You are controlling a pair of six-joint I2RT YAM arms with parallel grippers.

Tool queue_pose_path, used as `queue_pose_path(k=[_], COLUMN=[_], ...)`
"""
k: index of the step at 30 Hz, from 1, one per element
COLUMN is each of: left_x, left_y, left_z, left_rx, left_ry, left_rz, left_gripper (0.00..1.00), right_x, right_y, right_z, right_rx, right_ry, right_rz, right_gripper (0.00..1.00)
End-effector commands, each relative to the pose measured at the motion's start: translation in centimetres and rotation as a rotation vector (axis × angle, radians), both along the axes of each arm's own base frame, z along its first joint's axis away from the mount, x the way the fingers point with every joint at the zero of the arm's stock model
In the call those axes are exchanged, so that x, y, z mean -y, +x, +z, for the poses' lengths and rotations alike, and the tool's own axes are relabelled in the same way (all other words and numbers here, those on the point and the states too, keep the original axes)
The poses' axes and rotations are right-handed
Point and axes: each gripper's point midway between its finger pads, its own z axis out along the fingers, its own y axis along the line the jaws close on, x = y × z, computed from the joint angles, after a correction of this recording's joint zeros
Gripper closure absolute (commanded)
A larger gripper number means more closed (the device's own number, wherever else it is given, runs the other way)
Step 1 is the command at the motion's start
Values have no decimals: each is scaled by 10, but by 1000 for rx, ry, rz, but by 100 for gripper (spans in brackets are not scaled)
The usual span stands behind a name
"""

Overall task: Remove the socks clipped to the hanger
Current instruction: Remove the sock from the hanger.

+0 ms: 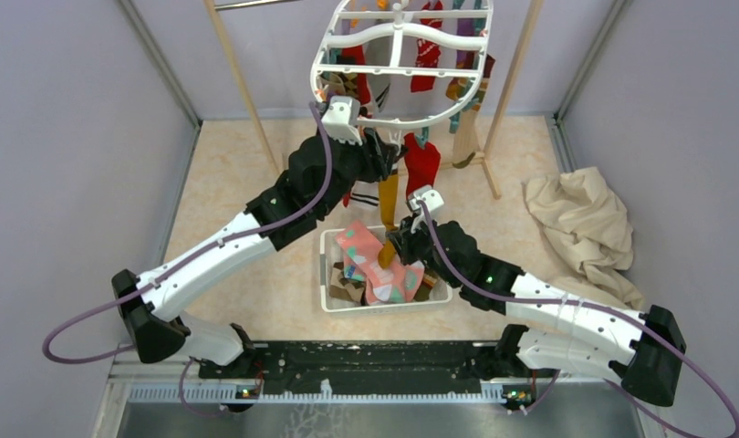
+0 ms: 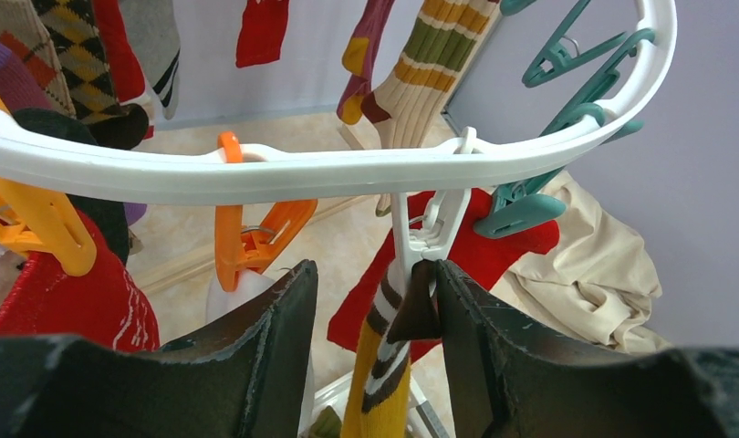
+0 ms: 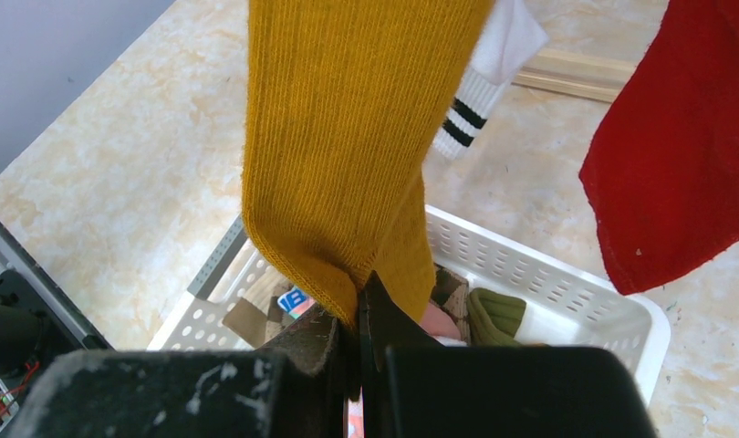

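Worktop [image 1: 247, 274]: beige, marbled, walled on three sides; it carries everything below.
Hanger [image 1: 411, 70]: white oval frame hanging at the far side, between the slanted poles of the wooden rack [image 1: 243, 87]. From the left wrist its rim [image 2: 302, 173] runs across the view just above the fingers.
Left arm [image 1: 284, 196]: stretched up and forward to the near rim of the hanger.
Right arm [image 1: 548, 297]: bent inward, its wrist over the basket.
Cloth [image 1: 585, 228]: crumpled beige heap at the right, well apart from the basket.
Basket [image 1: 327, 265]: white, slotted, between the arms, with loose socks in it; a pink sock [image 1: 375, 265] with teal patches lies on top.
Socks [image 1: 463, 91]: many are clipped along the hanger, red, argyle and striped among them.
Red sock [image 1: 421, 164]: hangs from the near rim, just beside the mustard one.
Mustard sock [image 1: 388, 196]: hangs from the near rim down to the basket. Its brown-striped top [image 2: 384, 328] is held in a white clip [image 2: 430, 228].
Left jaws: partly spread, either side of the white clip and the sock's top; one finger touches the brown cuff, the other stands clear.
Right jaws: closed tight on the lower end of the mustard sock [image 3: 348, 137], over the basket.
Other clips: an orange clip [image 2: 247, 246] and a teal clip [image 2: 521, 210] dangle from the rim to either side.
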Motion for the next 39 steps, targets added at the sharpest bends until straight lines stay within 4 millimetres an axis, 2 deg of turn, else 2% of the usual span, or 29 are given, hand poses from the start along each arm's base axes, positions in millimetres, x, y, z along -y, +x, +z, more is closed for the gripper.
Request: queue_pose_path(k=[1,9,17,28,39], left_x=[7,12,5,14,24], left_y=[3,0,-10,4,8], left_z=[18,21,34,30,23], left_rx=[22,13,18,23,13], left_ry=[-55,-61,-76,-64,-35], left_rz=[-5,-9,-23,30,56], left_gripper=[43,44,41,41,41], right_x=[-9,-10,-10,-15,-13], right_y=[-1,-1,-2,-2,-4], right_z=[21,18,17,18,15], right_rx=[36,32,29,21,14], right_ry=[55,54,54,61,64], right_rz=[25,27,27,41,42], right_gripper=[100,100,100,100,100])
